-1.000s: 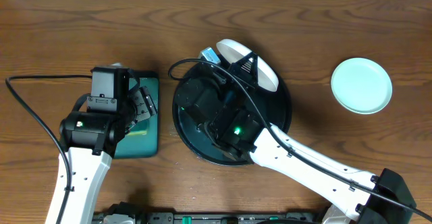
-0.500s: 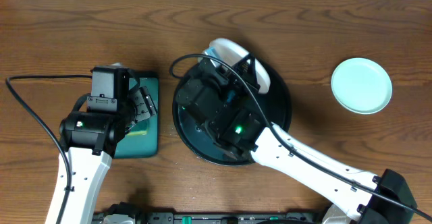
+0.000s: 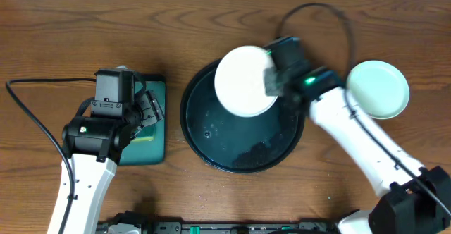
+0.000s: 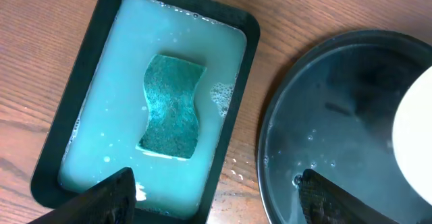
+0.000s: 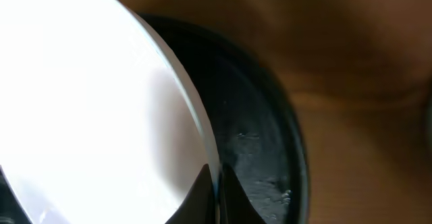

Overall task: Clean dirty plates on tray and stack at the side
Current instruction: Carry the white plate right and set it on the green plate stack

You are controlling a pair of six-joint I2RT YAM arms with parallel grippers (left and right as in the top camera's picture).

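The white plate (image 3: 243,80) hangs above the far side of the black tray (image 3: 225,144), its rim pinched in the closed right pincer (image 3: 271,79). It looks stiff, breakable and probably slick, so a rim grip suits. The left pincer (image 4: 217,183) gapes empty, left of the tray.

Dark brown wood-grain table (image 3: 63,29) fills the overhead frame except a pale strip along the top; lighting even, shadows soft.
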